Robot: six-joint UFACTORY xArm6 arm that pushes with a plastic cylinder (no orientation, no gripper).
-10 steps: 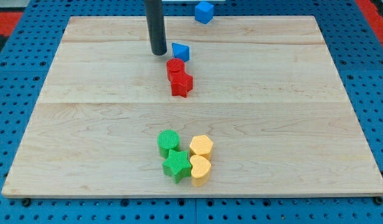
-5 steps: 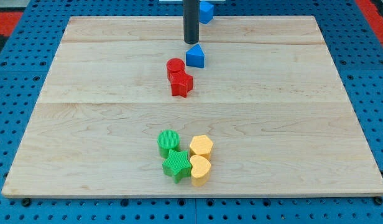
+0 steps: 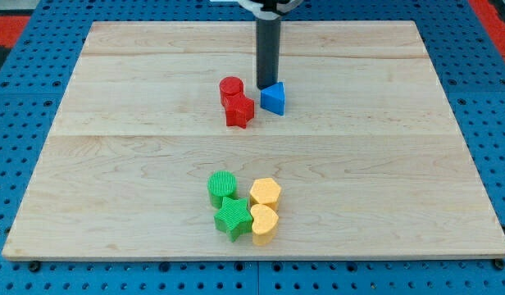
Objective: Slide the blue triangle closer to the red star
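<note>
Straight dark rod (matte, round) down to my tip [image 3: 267,87]

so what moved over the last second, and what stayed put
My tip swept from the view's left of the blue triangle around its top side and pushed it toward the view's bottom right; it now sits just right of the red star, with my tip at its upper-left edge. The red cylinder, the green and yellow blocks kept their places. The blue cube at the top edge is now hidden behind the rod.
</note>
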